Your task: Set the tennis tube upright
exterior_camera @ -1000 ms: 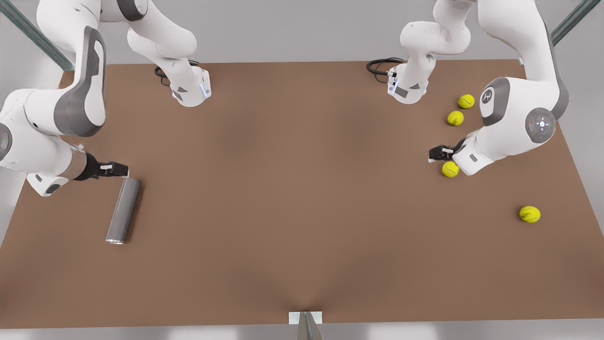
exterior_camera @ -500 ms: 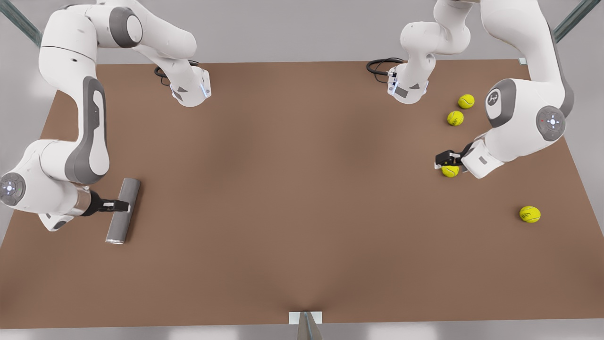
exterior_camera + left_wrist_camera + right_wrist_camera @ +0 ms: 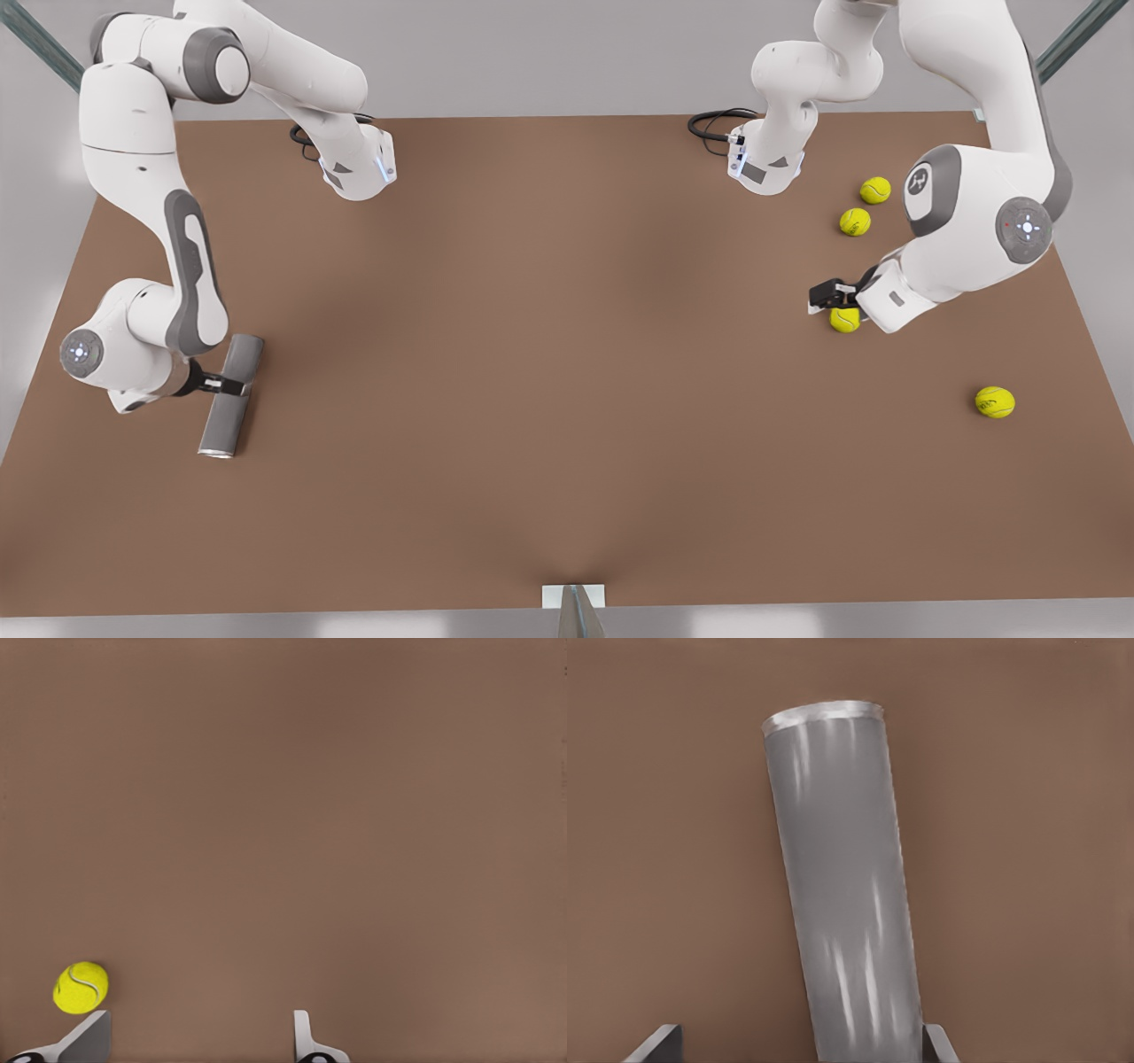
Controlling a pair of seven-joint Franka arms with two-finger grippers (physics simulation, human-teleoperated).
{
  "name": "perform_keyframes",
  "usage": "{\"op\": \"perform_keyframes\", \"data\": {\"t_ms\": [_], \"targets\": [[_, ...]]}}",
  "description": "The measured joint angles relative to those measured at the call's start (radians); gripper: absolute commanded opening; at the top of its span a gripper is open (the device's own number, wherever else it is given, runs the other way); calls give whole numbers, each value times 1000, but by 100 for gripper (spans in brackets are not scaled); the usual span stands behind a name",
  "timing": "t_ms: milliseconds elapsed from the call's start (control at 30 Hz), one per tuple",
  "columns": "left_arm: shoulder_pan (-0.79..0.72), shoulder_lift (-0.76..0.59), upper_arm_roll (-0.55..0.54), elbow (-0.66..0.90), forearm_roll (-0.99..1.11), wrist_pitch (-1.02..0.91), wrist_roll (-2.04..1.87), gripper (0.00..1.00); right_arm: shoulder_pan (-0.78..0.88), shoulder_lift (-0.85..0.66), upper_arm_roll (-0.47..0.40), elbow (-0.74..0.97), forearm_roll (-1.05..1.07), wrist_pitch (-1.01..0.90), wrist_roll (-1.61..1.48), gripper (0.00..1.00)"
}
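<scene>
At the front view's left, I see the tennis tube lying flat on the table, my right gripper spread open across its middle. At the right, my left gripper hangs open beside a ball.

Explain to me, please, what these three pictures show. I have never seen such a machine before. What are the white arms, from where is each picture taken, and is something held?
These are simulator renders of two white robot arms, each ending in a two-finger gripper. The front view looks down on a brown table. The other pictures come from cameras on the wrists.

The right gripper is at the grey tennis tube, which lies on its side. Its wrist view shows the tube between open fingers; nothing is held yet.

The left gripper, also open, hangs over one tennis ball; its wrist view shows that ball beside one finger. Three more tennis balls lie nearby.
</scene>
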Motion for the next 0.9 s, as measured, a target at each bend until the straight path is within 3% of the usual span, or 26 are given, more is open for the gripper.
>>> {"op": "perform_keyframes", "data": {"t_ms": [467, 600, 667, 867, 900], "targets": [[-3, 5, -4, -1, 1, 5, -24, 100, 1, 164, -6, 20, -42, 79, 22, 100], [-5, 5, -4, -2, 2, 5, -28, 100, 11, 155, -2, 16, -74, 77, 23, 93], [-6, 4, -4, -1, 2, 5, -29, 100, 19, 147, 3, 16, -80, 70, 22, 81], [-5, 5, -4, -2, 2, 4, -33, 100, 19, 162, 17, -10, -56, 70, -28, 88], [-5, 5, -4, -2, 2, 4, -34, 100, 18, 162, 17, -12, -53, 70, -39, 78]]}}
